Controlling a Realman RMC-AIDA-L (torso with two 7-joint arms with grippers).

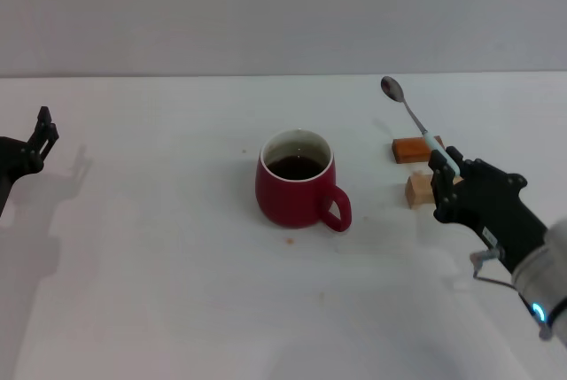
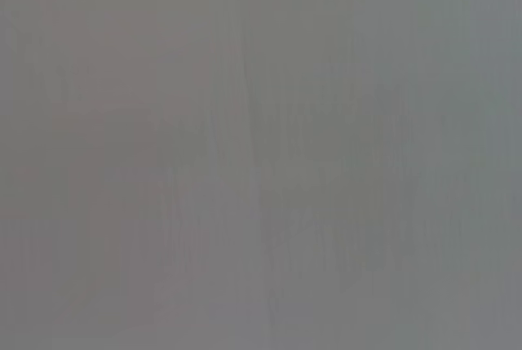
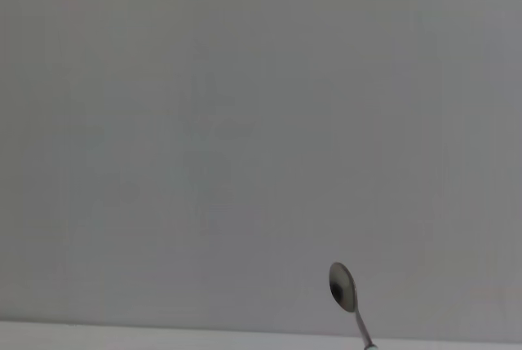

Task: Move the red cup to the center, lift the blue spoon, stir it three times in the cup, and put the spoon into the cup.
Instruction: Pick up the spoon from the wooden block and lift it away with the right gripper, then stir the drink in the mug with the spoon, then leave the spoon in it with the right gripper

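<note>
1. The squat, rounded dark-red ceramic cup [image 1: 297,182] with a loop handle and dark liquid inside stands near the middle of the white desk [image 1: 159,291], so I judge the centring step done.
2. The step in hand is lifting the spoon: the right end effector [image 1: 446,170] is clenched on the pale-blue handle of the slim blue spoon [image 1: 415,120], whose grey metal bowl points up and away, clear of the desk and well right of the cup.
3. The next move calls for carrying the spoon leftward over the cup and tipping it bowl-down before lowering into the liquid.
4. Two small blocks, one orange-brown [image 1: 412,149] and one tan [image 1: 419,190], sit just beside the right end effector; they lie off the path to the cup.
5. The left end effector [image 1: 39,139] rests at the desk's far left; whether it is released or clenched, I cannot tell.
</note>
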